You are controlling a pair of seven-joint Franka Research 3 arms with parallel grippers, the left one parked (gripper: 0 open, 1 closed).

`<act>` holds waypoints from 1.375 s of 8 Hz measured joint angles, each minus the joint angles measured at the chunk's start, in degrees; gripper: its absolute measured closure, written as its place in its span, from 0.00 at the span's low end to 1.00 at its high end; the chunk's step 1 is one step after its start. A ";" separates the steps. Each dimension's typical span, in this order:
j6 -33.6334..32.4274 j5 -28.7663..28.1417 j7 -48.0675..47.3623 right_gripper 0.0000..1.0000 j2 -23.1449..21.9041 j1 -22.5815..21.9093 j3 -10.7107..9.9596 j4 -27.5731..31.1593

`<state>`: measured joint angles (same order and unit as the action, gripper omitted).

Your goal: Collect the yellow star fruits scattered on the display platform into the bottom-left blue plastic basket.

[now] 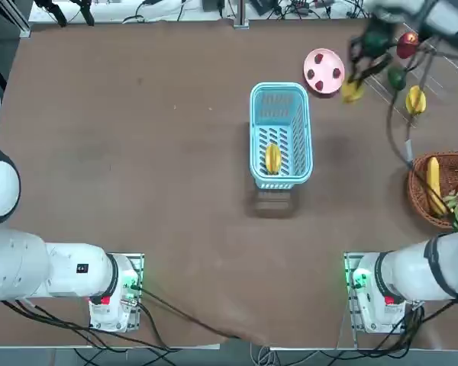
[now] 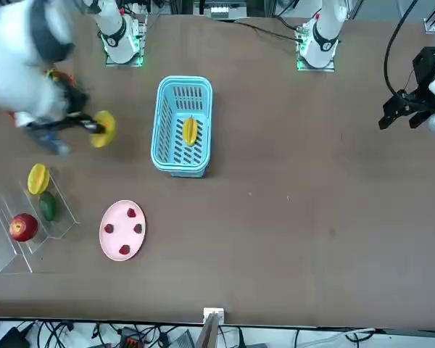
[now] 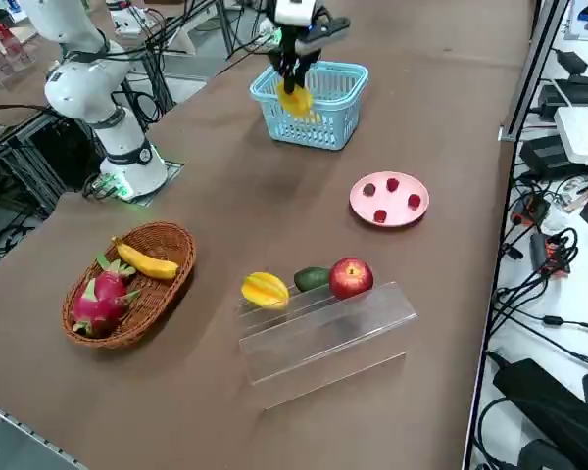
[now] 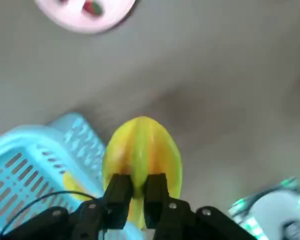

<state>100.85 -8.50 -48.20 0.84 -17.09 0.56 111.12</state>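
Observation:
My right gripper (image 4: pixel 138 181) is shut on a yellow star fruit (image 4: pixel 142 150) and holds it in the air. In the top view this star fruit (image 1: pixel 352 92) hangs just right of the pink plate, between the display platform (image 1: pixel 443 76) and the blue plastic basket (image 1: pixel 279 87). In the right side view the gripper (image 3: pixel 294 83) is near the basket's (image 3: pixel 318 122) side. A second star fruit (image 1: pixel 272 158) lies inside the basket. A third star fruit (image 3: pixel 265 290) rests on the clear platform (image 3: pixel 323 338), at its end toward the wicker basket.
A green fruit (image 3: pixel 312 278) and a red apple (image 3: pixel 351 277) sit on the platform beside the third star fruit. A pink plate (image 1: pixel 324 71) with red berries lies between platform and basket. A wicker basket (image 1: pixel 443 187) holds a banana and a dragon fruit.

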 joint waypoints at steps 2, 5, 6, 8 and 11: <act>3.87 -0.39 -14.81 0.81 0.11 -10.33 0.06 0.85; 7.39 -0.41 -24.32 0.75 1.08 -19.27 -0.10 2.19; 7.91 -0.39 -24.51 0.59 1.32 -20.38 -0.21 3.08; 7.99 0.29 -24.50 0.23 1.32 -21.16 -0.72 4.03; 6.10 4.62 -17.84 0.00 -0.19 -15.55 -3.17 2.58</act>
<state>106.95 -3.87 -66.04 0.64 -32.64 -2.61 113.70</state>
